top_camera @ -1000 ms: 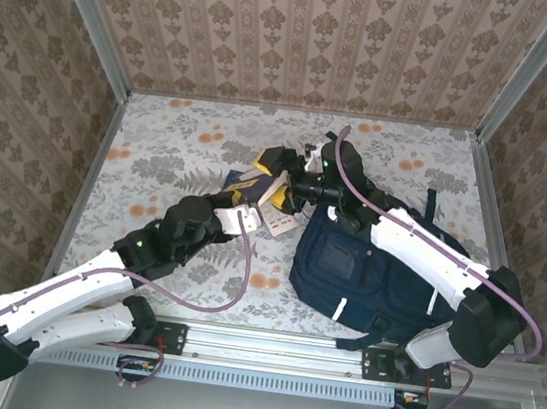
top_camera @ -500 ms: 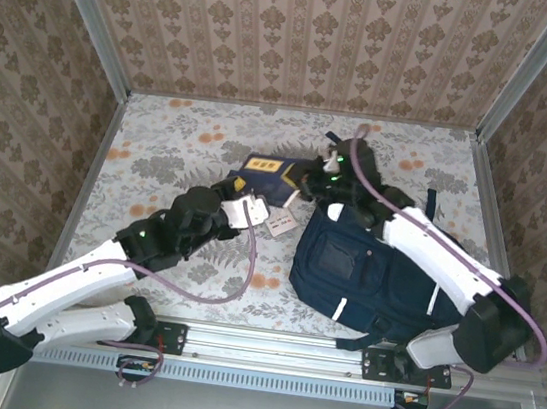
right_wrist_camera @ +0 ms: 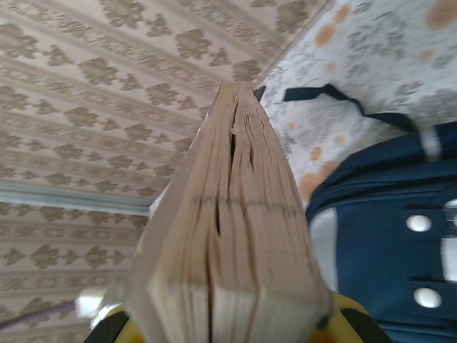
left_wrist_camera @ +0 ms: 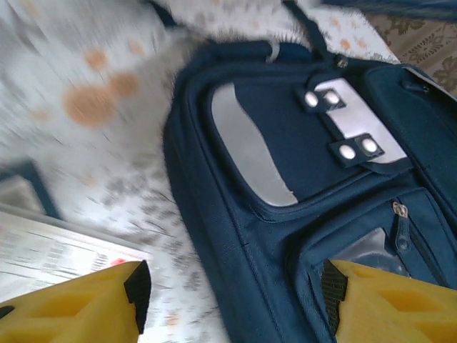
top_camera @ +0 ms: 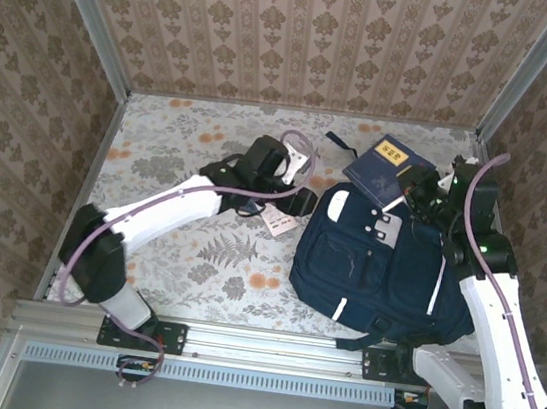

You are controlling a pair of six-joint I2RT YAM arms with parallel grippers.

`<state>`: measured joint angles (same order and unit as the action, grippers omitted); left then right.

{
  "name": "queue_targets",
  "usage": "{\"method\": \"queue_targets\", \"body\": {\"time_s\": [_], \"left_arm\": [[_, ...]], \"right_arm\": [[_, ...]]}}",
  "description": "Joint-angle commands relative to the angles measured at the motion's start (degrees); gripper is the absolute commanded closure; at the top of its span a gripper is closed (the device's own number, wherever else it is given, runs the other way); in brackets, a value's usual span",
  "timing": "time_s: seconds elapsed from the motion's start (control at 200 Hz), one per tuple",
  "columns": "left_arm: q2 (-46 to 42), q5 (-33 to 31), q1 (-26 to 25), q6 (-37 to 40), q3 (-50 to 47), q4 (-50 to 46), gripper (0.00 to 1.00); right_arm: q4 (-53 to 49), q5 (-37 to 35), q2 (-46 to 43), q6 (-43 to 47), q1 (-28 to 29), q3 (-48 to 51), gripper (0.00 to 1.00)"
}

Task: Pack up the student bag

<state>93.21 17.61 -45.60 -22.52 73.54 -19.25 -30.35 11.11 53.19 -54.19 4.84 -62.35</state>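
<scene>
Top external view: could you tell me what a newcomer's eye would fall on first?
The big navy student bag lies flat on the floral table, right of centre. At its far end the right gripper holds a navy book with a yellow label; the left gripper hangs open beside the bag's left edge.

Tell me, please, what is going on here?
The right gripper is shut on a navy book with a yellow label, holding it by the far end of the student bag, which lies on the table. The left gripper hovers open beside the bag, empty. The book is not yet inside.
</scene>
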Motion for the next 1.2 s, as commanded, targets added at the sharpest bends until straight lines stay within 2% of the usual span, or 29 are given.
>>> {"method": "queue_targets", "body": {"time_s": [0.0, 0.17, 0.24, 0.305, 0.355, 0.52, 0.595, 0.66, 0.77, 1.01, 1.055, 1.195], "left_arm": [[4.27, 11.03, 0.31, -13.14, 1.78, 4.83, 0.32], [10.44, 16.33, 1.02, -19.82, -0.94, 13.42, 0.36], [11.93, 18.07, 0.99, -22.07, -2.16, 16.81, 0.41], [12.98, 18.87, 1.04, -23.42, -3.07, 19.01, 0.5], [13.58, 20.78, 1.12, -23.41, -3.38, 19.13, 0.55], [14.7, 19.88, 1.9, -21.37, -4.97, 16.96, 0.57], [14.94, 20.02, 2.39, -21.4, -5.95, 17.57, 0.67], [14.98, 19.97, 2.69, -21.05, -6.4, 17.65, 0.82], [14.42, 19.64, 4.09, -20.38, -7.16, 17.18, 1.0], [9.71, 19.6, 9.69, -19.71, -10.76, 16.71, 1.0], [8.3, 17.71, 11.0, -19.17, -11.35, 15.96, 1.0], [4.0, 14.96, 14.41, -13.0, -10.56, 5.63, 1.0]], "right_arm": [[-4.01, 1.24, -2.39, 3.96, -2.37, 1.6, 1.0], [-3.84, 4.5, -3.83, 3.84, -4.83, 4.08, 1.0], [-3.52, 5.33, -3.81, 3.93, -5.26, 4.87, 1.0], [-3.15, 5.92, -3.86, 3.92, -5.54, 5.59, 1.0], [-2.83, 6.33, -3.83, 3.9, -5.72, 6.03, 1.0], [-2.05, 7.65, -3.77, 3.65, -6.16, 6.6, 1.0], [-1.91, 8.17, -3.74, 3.69, -6.18, 6.64, 1.0], [-1.91, 8.44, -3.87, 3.67, -6.17, 6.88, 1.0], [-1.81, 8.69, -3.94, 3.66, -6.25, 6.98, 1.0], [-3.28, 8.5, -3.88, 5.52, -6.34, 5.09, 1.0], [-3.57, 8.46, -3.88, 5.9, -6.46, 4.73, 1.0], [-4.42, 8.4, -3.79, 7.08, -6.42, 3.69, 1.0]]}}
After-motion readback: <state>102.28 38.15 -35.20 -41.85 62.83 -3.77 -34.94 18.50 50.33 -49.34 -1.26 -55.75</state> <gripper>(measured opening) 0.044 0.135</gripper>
